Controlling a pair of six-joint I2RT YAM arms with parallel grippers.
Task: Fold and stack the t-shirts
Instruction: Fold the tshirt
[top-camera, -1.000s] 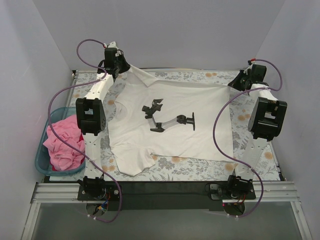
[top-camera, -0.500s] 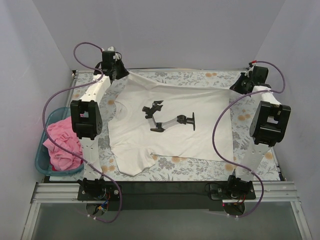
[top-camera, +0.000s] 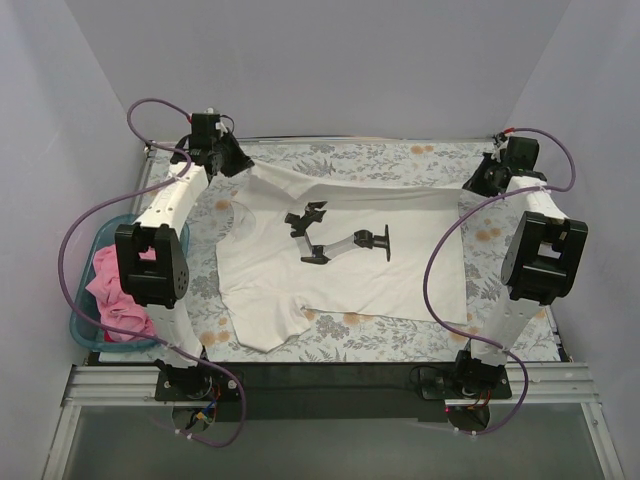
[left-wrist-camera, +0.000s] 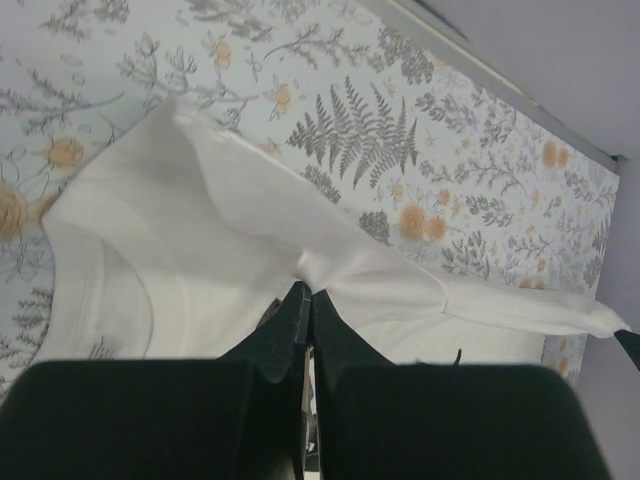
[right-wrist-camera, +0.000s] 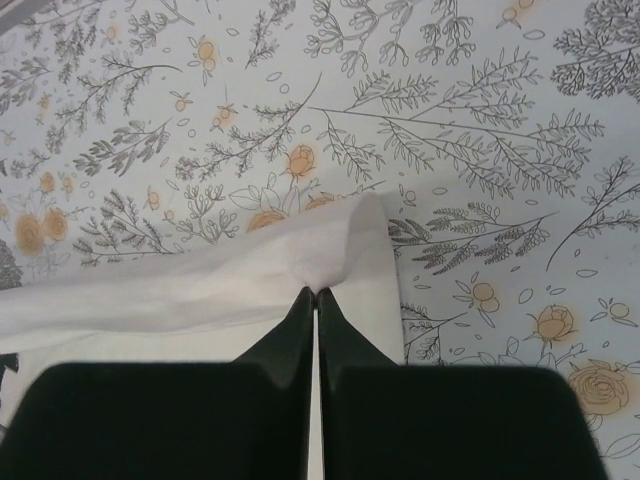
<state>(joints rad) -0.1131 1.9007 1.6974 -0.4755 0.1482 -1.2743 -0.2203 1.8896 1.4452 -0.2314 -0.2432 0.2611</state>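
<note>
A white t-shirt (top-camera: 340, 270) with a black print of a robot arm lies spread over the floral table. Its far edge is lifted and stretched taut between my two grippers. My left gripper (top-camera: 243, 165) is shut on the far left part of the shirt; in the left wrist view its tips (left-wrist-camera: 307, 290) pinch a bunch of the white fabric (left-wrist-camera: 230, 240). My right gripper (top-camera: 468, 180) is shut on the far right corner; its tips (right-wrist-camera: 316, 292) pinch the white fabric (right-wrist-camera: 200, 290). A pink t-shirt (top-camera: 125, 295) lies crumpled in the basket at left.
A teal plastic basket (top-camera: 84, 322) stands off the table's left edge beside the left arm. Grey walls close in the back and both sides. The floral tablecloth (top-camera: 520, 330) shows around the shirt. Purple cables loop from both arms.
Both grippers have moved a little toward the near edge with the shirt's top edge. The left arm has swung left.
</note>
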